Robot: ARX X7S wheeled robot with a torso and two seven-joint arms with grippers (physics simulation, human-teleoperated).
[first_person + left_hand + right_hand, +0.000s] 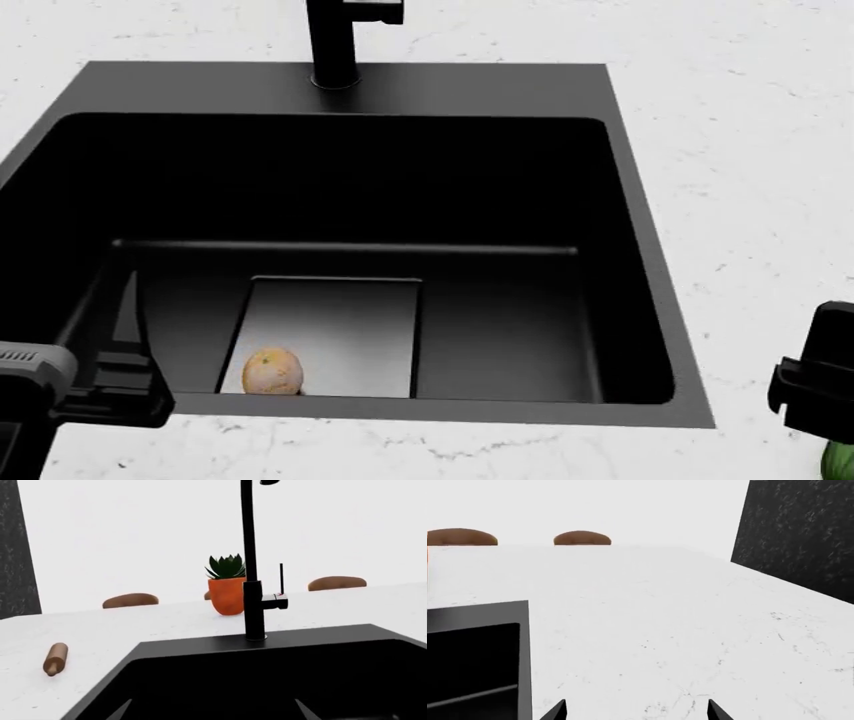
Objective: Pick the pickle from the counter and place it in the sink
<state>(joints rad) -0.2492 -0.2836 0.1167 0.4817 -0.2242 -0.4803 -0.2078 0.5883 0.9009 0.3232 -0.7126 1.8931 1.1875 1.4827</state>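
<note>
The right gripper point(636, 711) shows in its own wrist view as two dark fingertips point(558, 711) set well apart, with bare worktop point(660, 630) between them and nothing gripped, so the jaws stand open. In the head view the same gripper point(814, 385) appears as a dark block at the frame's edge, over the white marble worktop point(747, 150) beside the sink's right rim. A sliver of glossy green, the pickle point(839, 460), peeks out just below and beside that block at the very corner of the view; whether the jaws touch it cannot be told, and it lies on the worktop, outside the basin.

The left gripper point(100, 385) sits at the sink's point(641, 300) near left corner, one slim dark finger pointing into the basin. Its wrist view shows two pale tips point(120, 711) spread wide over the black basin point(280, 680), so these jaws are also apart and empty.

Ahead of the left jaws, in the basin, a round orange-yellow speckled fruit point(272, 371) rests on the grey drain plate point(340, 330). Beyond them the black faucet point(252, 575) rises from the sink's far rim. Behind the faucet stands an orange pot with a succulent point(227, 587), a wooden rolling pin point(55, 658) lies on the worktop off to one side, and brown chair backs point(130, 600) show past the far edge
</note>
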